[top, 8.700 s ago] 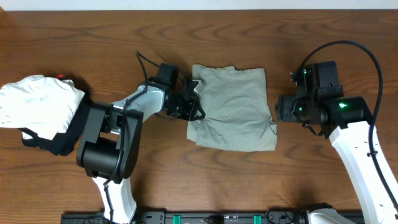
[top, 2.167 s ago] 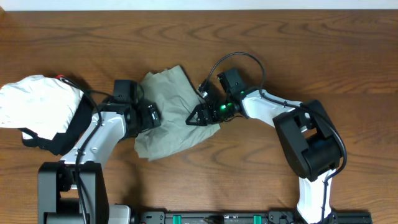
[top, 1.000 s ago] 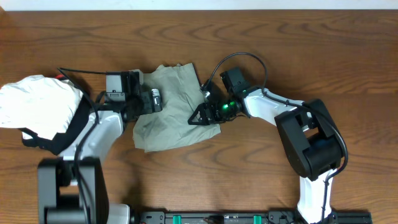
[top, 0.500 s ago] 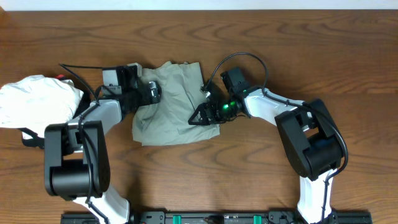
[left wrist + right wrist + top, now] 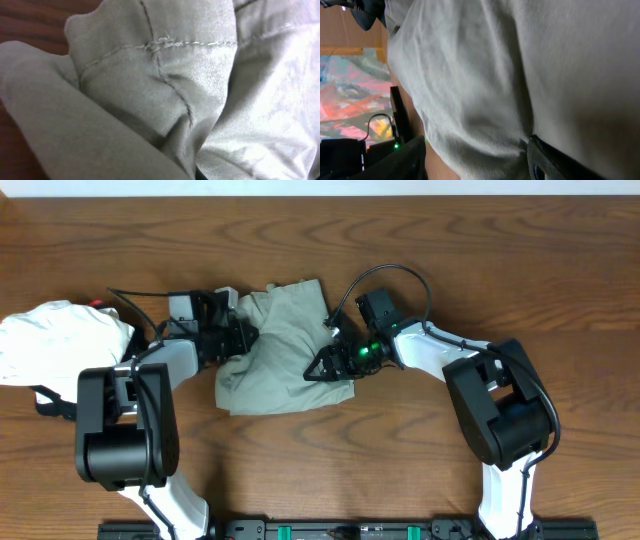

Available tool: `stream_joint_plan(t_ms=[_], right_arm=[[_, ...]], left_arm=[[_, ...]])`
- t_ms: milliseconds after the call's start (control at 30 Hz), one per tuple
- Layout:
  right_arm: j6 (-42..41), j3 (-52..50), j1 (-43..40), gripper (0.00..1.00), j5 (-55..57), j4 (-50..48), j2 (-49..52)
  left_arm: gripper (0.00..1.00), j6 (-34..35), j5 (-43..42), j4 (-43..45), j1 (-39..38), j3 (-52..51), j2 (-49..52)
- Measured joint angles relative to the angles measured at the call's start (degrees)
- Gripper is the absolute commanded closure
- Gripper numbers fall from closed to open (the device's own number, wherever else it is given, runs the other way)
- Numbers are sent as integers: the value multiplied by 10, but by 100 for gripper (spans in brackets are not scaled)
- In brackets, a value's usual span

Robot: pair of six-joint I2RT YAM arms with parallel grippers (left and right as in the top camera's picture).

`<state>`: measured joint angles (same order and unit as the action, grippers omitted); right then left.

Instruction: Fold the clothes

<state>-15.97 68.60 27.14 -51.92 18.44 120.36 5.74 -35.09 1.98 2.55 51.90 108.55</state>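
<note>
Two hands: both are at the shorts, which lie rumpled in the middle of the table, well apart from the white garment.
Left hand: at the cloth's left edge, where the fabric bunches up; its wrist view shows only seam and folds, so I cannot tell whether it grips.
Right hand: fingers spread wide, cloth bulging between them, seemingly pinning the right side.
Step, as I judge it: carrying the left edge over for a fold.
Doing it well: anchor the right side, lift the left edge clear, lay it flat on top and match the hems so no wrinkle gets trapped.
</note>
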Motion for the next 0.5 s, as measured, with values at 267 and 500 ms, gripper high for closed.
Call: stream_joint_plan(t_ms=[267,500], right_arm=[[0,0,-1,36,-1,8,-1],[-1,-13,-23,35,45,80,-40]], left_arm=[[94,0,-47,-45,-16,1,-3],[94,-17,-12,-244,23,43,-64]])
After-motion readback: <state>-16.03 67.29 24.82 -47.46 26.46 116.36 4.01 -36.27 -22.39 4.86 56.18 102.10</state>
